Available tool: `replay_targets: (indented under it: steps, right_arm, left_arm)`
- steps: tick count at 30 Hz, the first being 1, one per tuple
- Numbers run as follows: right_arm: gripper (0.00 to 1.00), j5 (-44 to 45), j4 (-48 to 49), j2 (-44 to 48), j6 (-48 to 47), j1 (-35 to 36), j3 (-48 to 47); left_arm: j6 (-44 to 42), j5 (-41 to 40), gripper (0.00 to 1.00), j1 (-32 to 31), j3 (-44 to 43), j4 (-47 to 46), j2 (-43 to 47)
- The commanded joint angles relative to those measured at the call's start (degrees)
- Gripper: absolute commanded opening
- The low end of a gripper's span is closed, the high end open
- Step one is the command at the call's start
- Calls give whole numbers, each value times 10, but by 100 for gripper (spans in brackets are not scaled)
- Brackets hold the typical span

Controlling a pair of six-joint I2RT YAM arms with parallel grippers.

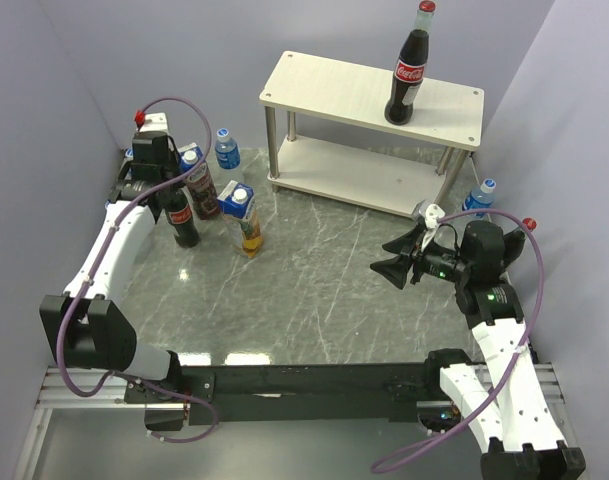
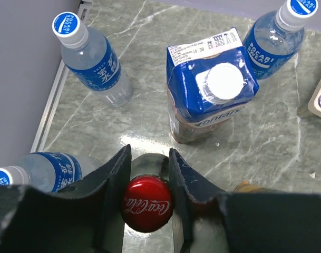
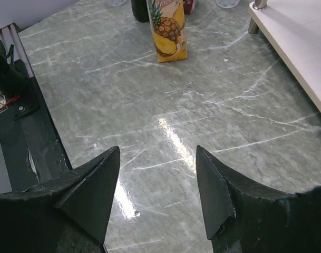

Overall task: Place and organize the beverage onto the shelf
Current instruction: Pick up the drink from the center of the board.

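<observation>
One released right gripper (image 3: 157,150) nearest, over the table (image 1: 324,270), grasping nothing. Farther left, clamps left gripper (image 2: 149,153) on a Coca-Cola bottle (image 2: 147,204) beside a juice carton (image 2: 210,87) and a water bottle (image 2: 97,66). Farthest, shows another Coca-Cola bottle (image 1: 408,80) upright atop the shelf (image 1: 334,85).

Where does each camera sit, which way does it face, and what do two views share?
Top: above and behind, looking down on shelf and both arms.
Left wrist: looks down past left gripper, shut on a cola bottle.
Right wrist: looks across the table through the open right gripper.
Shared: pineapple carton, top and right wrist.
</observation>
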State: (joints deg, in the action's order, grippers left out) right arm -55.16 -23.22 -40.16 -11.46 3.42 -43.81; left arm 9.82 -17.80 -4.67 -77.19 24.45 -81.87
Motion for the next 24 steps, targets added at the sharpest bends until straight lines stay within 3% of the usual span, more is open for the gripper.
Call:
replay_targets:
  steps: [1, 2, 13, 18, 24]
  right_arm:
    - [66, -7, 8, -3, -6, 4, -3]
    - [66, -7, 5, -4, -8, 4, -4]
    - [67, -25, 1, -5, -18, 4, -3]
    - [70, -64, -18, -8, -65, 10, -1]
    - [75, -112, -2, 1, -136, 51, 28]
  left_arm:
    - [-26, -2, 5, 1, -31, -17, 18]
    - [-29, -10, 0, -1, -27, -17, 34]
    - [3, -27, 0, -49, 50, 18, 196]
    - [30, 36, 0, -58, 73, 76, 267]
    - [37, 176, 0, -69, 98, 106, 337]
